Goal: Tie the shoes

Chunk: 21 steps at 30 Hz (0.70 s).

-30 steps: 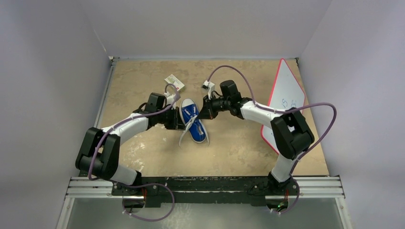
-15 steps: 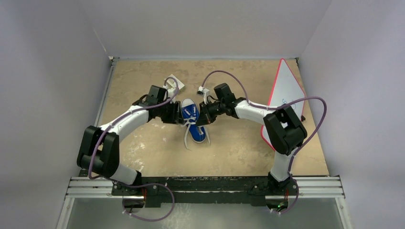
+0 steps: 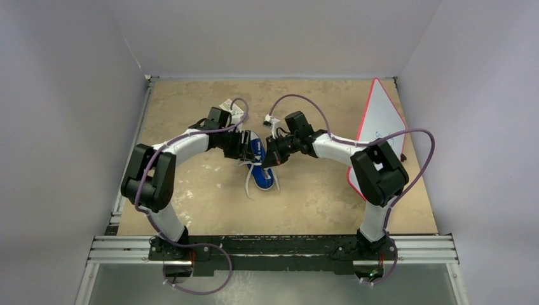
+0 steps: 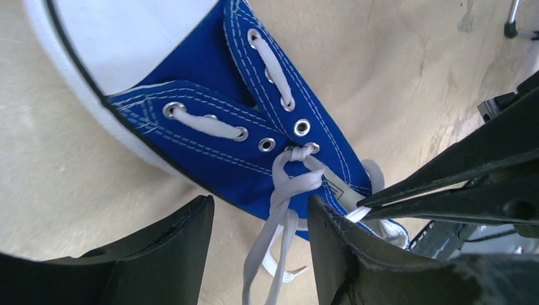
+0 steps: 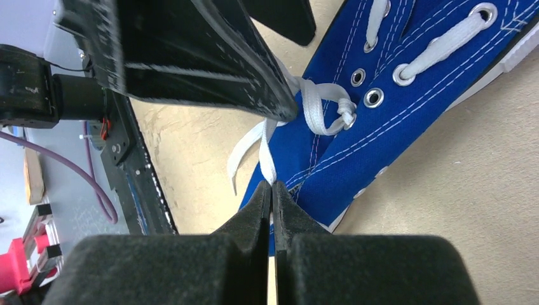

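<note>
Now the left pincer [image 4: 259, 206] gapes empty astride the laces [image 4: 279, 203] beside the knot [image 4: 299, 152]; opposite, the right pincer [image 5: 272, 187] clamps one of them. Between both on the tabletop [image 3: 318, 197] lies the shoe [image 4: 330, 146], lengthwise across them.

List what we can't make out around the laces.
- Top view: the sneaker knot area, covered by the left hand and right hand.
- Left wrist: the laces run off the bottom edge, ends unseen.
- Right wrist: sneaker heel, behind the right hand's fingers.
- Top view: writing on the white board, too small.
</note>
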Available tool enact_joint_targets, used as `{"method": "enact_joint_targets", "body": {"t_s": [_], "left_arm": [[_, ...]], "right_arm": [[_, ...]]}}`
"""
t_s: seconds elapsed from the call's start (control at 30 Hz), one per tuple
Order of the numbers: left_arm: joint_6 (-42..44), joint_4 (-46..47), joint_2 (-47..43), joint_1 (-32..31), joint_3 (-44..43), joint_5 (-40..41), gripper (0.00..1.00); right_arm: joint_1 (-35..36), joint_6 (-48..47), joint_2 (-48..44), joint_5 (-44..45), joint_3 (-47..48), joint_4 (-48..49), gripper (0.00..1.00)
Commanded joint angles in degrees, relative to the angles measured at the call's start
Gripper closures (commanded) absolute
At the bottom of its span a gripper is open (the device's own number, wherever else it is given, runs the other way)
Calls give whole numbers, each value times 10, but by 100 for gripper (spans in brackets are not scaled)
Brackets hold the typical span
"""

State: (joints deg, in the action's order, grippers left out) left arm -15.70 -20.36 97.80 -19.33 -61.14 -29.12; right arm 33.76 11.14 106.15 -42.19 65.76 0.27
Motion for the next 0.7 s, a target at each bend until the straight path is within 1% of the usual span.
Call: {"method": "enact_joint_targets", "body": {"t_s": [0.0,0.03,0.13,0.23,0.3,0.37,0.57,0.67], "left_arm": [[9,41,34,-1,-24,-79,44],[2,52,36,-1,-20,-83,45],[-8,78,24,0,-4,-82,54],[-10,78,14,4,7,-81,62],[-12,82,9,6,12,-83,64],[-16,90,6,6,17,-89,62],[-27,105,16,6,27,-126,51],[-32,113,20,5,31,-133,50]], "right_arm": [[2,16,-7,8,11,10,100],[2,18,-4,9,14,11,100],[2,20,10,14,17,17,100],[2,26,25,18,27,23,100],[2,30,36,18,38,26,100],[2,34,43,25,46,22,100],[2,60,43,44,45,29,100],[2,72,40,42,39,47,100]]}}
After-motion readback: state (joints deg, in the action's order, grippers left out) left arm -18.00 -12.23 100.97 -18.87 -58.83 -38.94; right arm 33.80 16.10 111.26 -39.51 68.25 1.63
